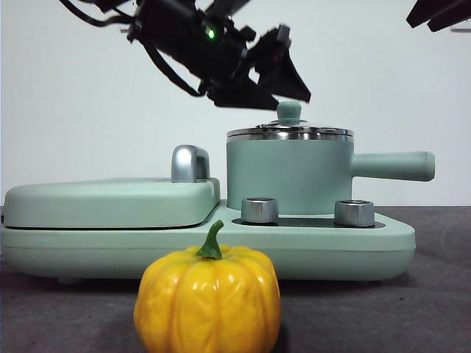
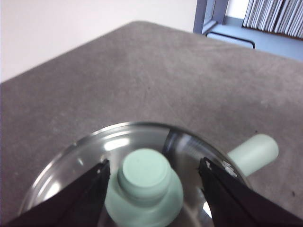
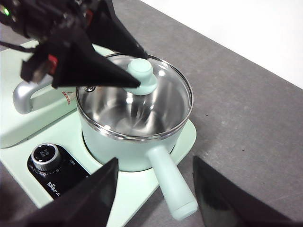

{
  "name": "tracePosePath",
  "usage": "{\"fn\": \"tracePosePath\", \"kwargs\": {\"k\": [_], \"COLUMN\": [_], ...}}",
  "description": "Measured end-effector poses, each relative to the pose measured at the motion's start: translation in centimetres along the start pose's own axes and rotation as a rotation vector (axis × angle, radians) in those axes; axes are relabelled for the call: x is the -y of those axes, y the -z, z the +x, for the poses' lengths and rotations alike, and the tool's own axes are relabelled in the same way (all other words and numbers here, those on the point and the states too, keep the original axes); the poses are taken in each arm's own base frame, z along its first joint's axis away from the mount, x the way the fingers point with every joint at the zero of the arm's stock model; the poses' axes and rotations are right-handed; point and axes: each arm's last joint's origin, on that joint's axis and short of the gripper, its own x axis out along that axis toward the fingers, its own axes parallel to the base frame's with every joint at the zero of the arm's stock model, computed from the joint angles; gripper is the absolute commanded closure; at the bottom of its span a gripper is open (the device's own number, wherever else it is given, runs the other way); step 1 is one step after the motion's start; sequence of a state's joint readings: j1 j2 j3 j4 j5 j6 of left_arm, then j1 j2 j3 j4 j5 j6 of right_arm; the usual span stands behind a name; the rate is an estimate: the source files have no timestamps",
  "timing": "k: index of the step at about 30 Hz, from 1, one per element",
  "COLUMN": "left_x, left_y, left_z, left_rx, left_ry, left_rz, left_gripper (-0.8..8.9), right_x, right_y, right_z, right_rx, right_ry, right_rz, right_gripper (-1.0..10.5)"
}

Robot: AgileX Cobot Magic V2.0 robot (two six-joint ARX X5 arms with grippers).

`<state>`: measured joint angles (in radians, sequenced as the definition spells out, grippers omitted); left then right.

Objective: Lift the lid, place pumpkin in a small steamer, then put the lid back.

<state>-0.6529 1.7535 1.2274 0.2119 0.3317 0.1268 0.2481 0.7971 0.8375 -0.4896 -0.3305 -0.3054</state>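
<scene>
A: Left gripper (image 2: 154, 177)?
B: Jaws spread, flanking the knob of the glass lid (image 3: 163, 90), which sits on the small steamer (image 1: 288, 176) directly beneath.
A: Pumpkin (image 1: 208, 300)?
B: On the table, below and forward.
A: Right gripper (image 3: 154, 189)?
B: Partly open, empty, above the steamer's handle.

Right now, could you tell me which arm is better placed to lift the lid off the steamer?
Left. The left gripper is open with its jaws either side of the lid knob, while the right gripper hangs back by the steamer handle.
</scene>
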Motion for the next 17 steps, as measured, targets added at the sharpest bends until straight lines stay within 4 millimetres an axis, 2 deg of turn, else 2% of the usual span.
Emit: {"fn": "tracePosePath", "kwargs": {"k": [6,8,10,11,17], "left_x": [-0.06,-0.12,-0.15,-0.16,0.01], "left_y": [0.29,0.42,0.54,0.55,0.51], "left_z": [0.24,0.34,0.42,0.43,0.52], "left_rx": [-0.008,-0.014,-0.018,-0.018,-0.023], "left_ry": [-0.005,-0.018,-0.024,-0.025,-0.064], "left_rz": [0.008,0.008,0.007,0.007,0.013], "left_gripper": [5.26,6.28,8.21,7.95,7.98], "right_x": [0.00,0.00,0.00,0.00,0.00], "right_y": [0.00,0.00,0.00,0.00,0.00], "right_z": [0.00,0.00,0.00,0.00,0.00], "right_rx": [0.000,0.000,0.000,0.000,0.000], "right_ry": [0.000,0.000,0.000,0.000,0.000], "right_rz": [0.000,0.000,0.000,0.000,0.000], "right_gripper": [7.0,7.0,7.0,7.0,7.0]}}
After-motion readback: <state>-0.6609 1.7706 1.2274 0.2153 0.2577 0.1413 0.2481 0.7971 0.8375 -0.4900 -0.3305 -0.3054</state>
